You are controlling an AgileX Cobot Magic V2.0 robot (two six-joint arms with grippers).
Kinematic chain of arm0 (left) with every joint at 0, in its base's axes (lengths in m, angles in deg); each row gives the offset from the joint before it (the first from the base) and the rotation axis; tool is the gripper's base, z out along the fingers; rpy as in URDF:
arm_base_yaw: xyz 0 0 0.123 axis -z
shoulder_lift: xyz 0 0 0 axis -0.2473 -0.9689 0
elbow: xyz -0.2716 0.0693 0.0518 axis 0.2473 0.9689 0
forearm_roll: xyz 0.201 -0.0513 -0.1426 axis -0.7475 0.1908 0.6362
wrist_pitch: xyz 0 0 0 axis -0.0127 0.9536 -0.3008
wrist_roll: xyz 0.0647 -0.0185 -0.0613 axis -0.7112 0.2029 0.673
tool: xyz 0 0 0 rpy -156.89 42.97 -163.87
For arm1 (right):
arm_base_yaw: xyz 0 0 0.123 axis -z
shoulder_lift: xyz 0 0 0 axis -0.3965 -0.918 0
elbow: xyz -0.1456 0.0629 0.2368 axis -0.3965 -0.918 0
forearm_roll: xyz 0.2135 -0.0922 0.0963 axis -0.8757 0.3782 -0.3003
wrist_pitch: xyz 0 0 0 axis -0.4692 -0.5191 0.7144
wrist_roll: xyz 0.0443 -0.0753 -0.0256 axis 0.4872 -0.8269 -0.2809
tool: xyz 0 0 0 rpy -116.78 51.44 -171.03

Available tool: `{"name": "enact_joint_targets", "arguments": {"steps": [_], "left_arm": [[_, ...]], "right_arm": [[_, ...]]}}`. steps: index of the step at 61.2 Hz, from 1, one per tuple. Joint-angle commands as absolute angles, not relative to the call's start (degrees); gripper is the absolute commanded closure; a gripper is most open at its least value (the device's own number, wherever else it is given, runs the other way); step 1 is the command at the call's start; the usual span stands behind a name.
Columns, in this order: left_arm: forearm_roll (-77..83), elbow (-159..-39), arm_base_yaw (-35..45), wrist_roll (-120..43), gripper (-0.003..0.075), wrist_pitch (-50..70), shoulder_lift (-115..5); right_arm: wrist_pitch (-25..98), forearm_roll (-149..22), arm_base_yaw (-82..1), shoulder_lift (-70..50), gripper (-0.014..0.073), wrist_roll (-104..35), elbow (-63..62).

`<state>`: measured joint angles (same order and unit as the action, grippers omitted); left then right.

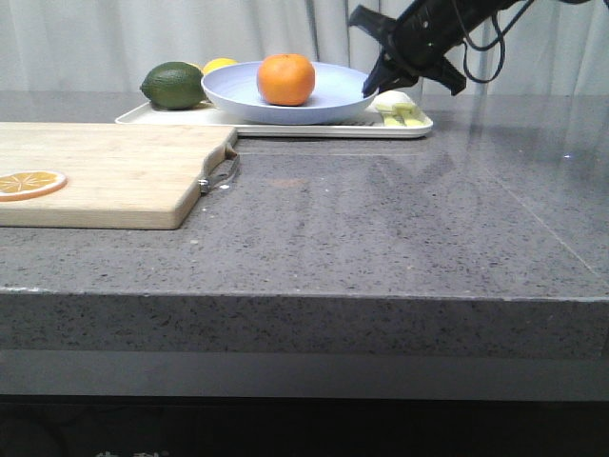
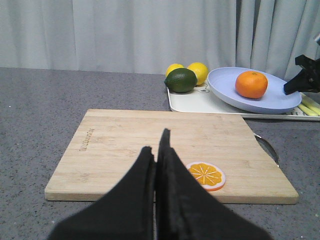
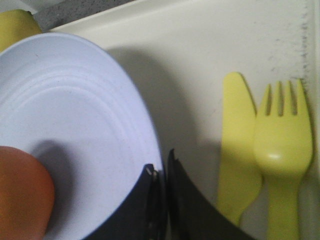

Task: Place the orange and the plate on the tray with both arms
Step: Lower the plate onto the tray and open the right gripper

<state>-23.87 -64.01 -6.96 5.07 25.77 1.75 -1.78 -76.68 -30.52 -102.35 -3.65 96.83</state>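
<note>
The orange (image 1: 285,79) lies in the pale lavender-blue plate (image 1: 333,100), and the plate sits on the cream tray (image 1: 285,130) at the back of the table. My right gripper (image 1: 373,88) is at the plate's right rim. In the right wrist view it (image 3: 162,167) is shut on the rim of the plate (image 3: 75,115), one finger inside and one outside, with the orange (image 3: 20,195) close by. My left gripper (image 2: 157,142) hangs shut and empty over the wooden board, well short of the tray (image 2: 190,102).
A wooden cutting board (image 1: 105,171) with an orange slice (image 1: 29,184) fills the left front. A green avocado (image 1: 173,86) and a lemon (image 1: 219,65) sit on the tray's left end. A yellow knife (image 3: 240,150) and fork (image 3: 282,150) lie on its right end.
</note>
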Motion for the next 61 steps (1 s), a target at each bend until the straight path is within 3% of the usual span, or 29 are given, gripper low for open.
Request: {"name": "enact_joint_targets", "arguments": {"steps": [1, 8, 22, 33, 38, 43, 56, 61], "left_arm": [[-23.4, -65.6, -7.0, 5.5, 0.0738, 21.0, 1.0], [-23.4, -65.6, -7.0, 5.5, 0.0738, 21.0, 1.0], [-23.4, -65.5, -7.0, 5.5, 0.0738, 21.0, 1.0], [-23.4, -65.5, -7.0, 5.5, 0.0738, 21.0, 1.0], [-23.4, -65.5, -7.0, 5.5, 0.0738, 21.0, 1.0], [-23.4, -65.5, -7.0, 5.5, 0.0738, 21.0, 1.0], [-23.4, -65.5, -7.0, 5.5, 0.0738, 21.0, 1.0], [-23.4, -65.5, -7.0, 5.5, 0.0738, 21.0, 1.0]], "right_arm": [[5.1, -79.9, -30.4, -98.0, 0.0653, -3.2, 99.3], [6.5, -80.0, -30.5, -98.1, 0.0615, -3.2, 99.3], [6.6, -80.0, -30.5, -98.2, 0.0346, -3.2, 99.3], [1.9, -79.7, -30.1, -96.8, 0.0231, -3.2, 100.5], [-2.1, -76.5, -29.7, -94.9, 0.0242, -3.2, 101.8], [-8.0, -71.7, -29.7, -92.2, 0.0306, -3.2, 103.1], [-23.3, -61.6, -29.7, -86.7, 0.0666, -3.2, 105.2], [-26.5, -59.4, -29.7, -85.9, 0.0659, -3.2, 105.2]]}}
